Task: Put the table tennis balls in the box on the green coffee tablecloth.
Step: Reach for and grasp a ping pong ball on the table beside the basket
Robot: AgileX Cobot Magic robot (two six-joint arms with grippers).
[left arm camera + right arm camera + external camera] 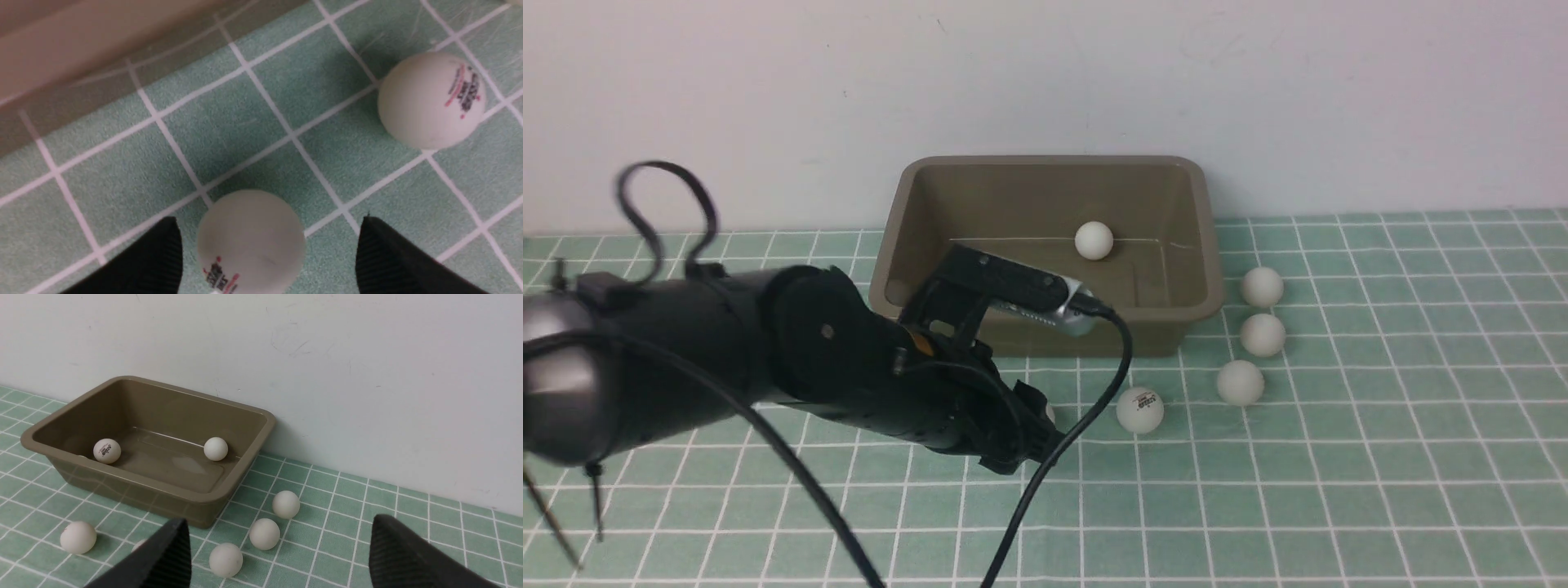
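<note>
Hidden: in the front view the left arm (768, 359) covers nearly all of the near ball (251, 241) and the front left corner of the box (1201, 245). The right arm is out of that view.
Hard to tell: a pale speck sits by the box wall beside the ball on the left inside. I cannot tell what it is.
Left arm: it comes in low from the left and tips down in front of the box.
Left end effector (267, 226): released. Its black fingers (151, 261) stand on both sides of the near ball, which sits on the green cloth (1380, 457).
Right end effector (280, 520): released, fingers wide, nothing between them.
Box: at the back by the white wall (1045, 73), with two balls inside, a stamped inside ball (107, 451) and a plain inside ball (215, 448).
On the cloth: a printed ball (1139, 410) in front of the box, then three plain balls (1263, 334) in a row by its right side.
Writing: red and dark stamps on some balls, too blurry to read.
</note>
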